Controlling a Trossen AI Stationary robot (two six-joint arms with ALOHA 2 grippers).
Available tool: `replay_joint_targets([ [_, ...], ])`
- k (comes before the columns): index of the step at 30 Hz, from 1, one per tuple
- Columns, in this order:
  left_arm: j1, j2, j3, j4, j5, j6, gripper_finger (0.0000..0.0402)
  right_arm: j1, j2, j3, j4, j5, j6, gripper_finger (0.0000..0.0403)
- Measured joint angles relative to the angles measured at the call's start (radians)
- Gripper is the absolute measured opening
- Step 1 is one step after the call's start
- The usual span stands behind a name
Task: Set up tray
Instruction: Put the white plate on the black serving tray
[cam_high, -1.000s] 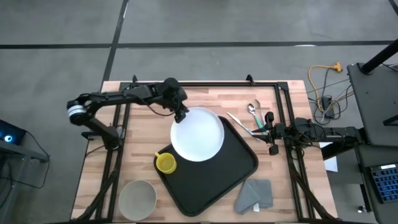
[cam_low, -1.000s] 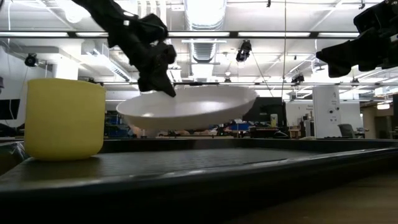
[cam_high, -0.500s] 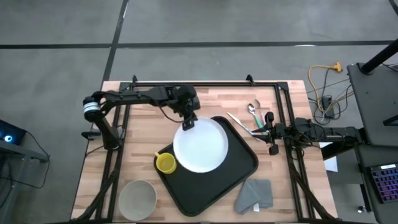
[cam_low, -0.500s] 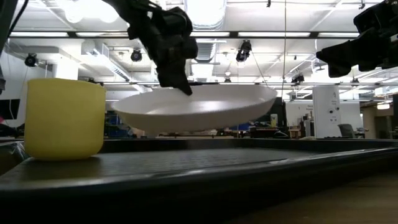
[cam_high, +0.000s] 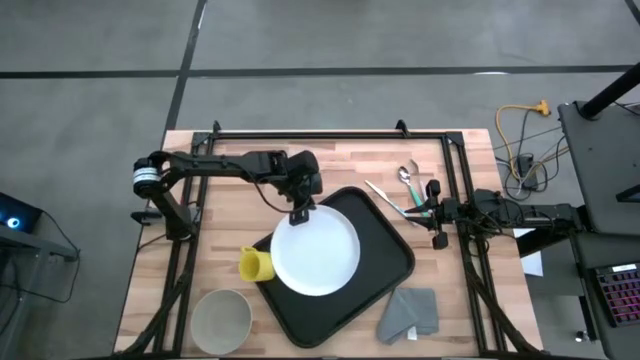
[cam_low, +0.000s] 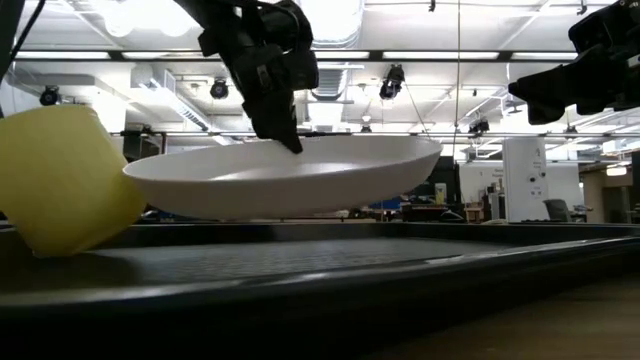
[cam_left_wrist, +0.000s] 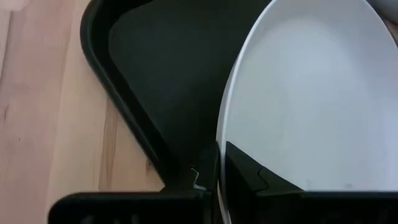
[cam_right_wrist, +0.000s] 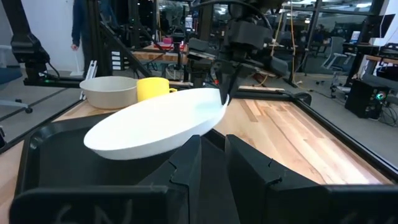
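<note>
Left gripper (cam_high: 298, 211): over the tray's far-left edge, fingers pinched on the far rim of the plate; arm reaching in from the table's left side.
Plate (cam_high: 316, 251): white, round, held clear of the tray floor and tilted, the side toward the cup riding lower in the low view; from above, covering the tray's left half.
Tray (cam_high: 388, 262): black, set at an angle on the middle of the table, its far corner pointing toward the cutlery; floor bare on the right half.
Cup (cam_high: 254, 264): yellow, at the tray's left edge, tipped over away from the plate; plate rim right against it or just beside it, contact hard to tell from these views.
Bowl (cam_high: 221, 317): pale, on the wood at the near-left corner, apart from the tray.
Cloth (cam_high: 409, 312): grey, folded, on the wood just beside the tray's near-right edge.
Cutlery (cam_high: 404, 190): a spoon and other pieces on the wood beyond the tray's far-right edge, near the right gripper.
Right gripper (cam_high: 434, 212): at the table's right edge, well apart from the plate, fingers only slightly parted with nothing seen between them.
Table (cam_high: 235, 223): light wood planks, framed by black rails.
</note>
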Motion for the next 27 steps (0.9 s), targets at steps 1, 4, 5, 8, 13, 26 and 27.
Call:
replay_joint_targets([
  [1, -0.001, 0.0, 0.001, 0.008, 0.0, 0.0, 0.0, 0.0, 0.0, 0.0, 0.0, 0.0, 0.0, 0.0068],
  [4, -0.005, 0.0, 0.001, 0.039, -0.003, 0.0, 0.0, 0.0, 0.0, 0.0, 0.0, 0.0, 0.0, 0.0068],
  [5, -0.006, 0.0, 0.0, 0.045, -0.002, 0.0, 0.0, 0.0, 0.001, 0.0, 0.0, 0.0, 0.0, 0.0068],
  [8, -0.008, 0.002, -0.003, 0.053, 0.01, -0.001, 0.0, 0.0, 0.0, 0.0, 0.0, 0.0, 0.0, 0.0068],
  [13, -0.018, 0.002, -0.008, 0.077, 0.053, -0.002, 0.0, 0.0, 0.0, 0.0, 0.0, 0.0, 0.0, 0.0068],
  [26, -0.062, 0.003, -0.011, 0.13, 0.108, 0.001, 0.0, 0.0, 0.0, 0.0, 0.0, 0.0, 0.0, 0.0068],
  [27, -0.067, 0.003, -0.012, 0.131, 0.108, 0.001, 0.0, 0.0, 0.0, 0.0, 0.0, 0.0, 0.0, 0.0068],
])
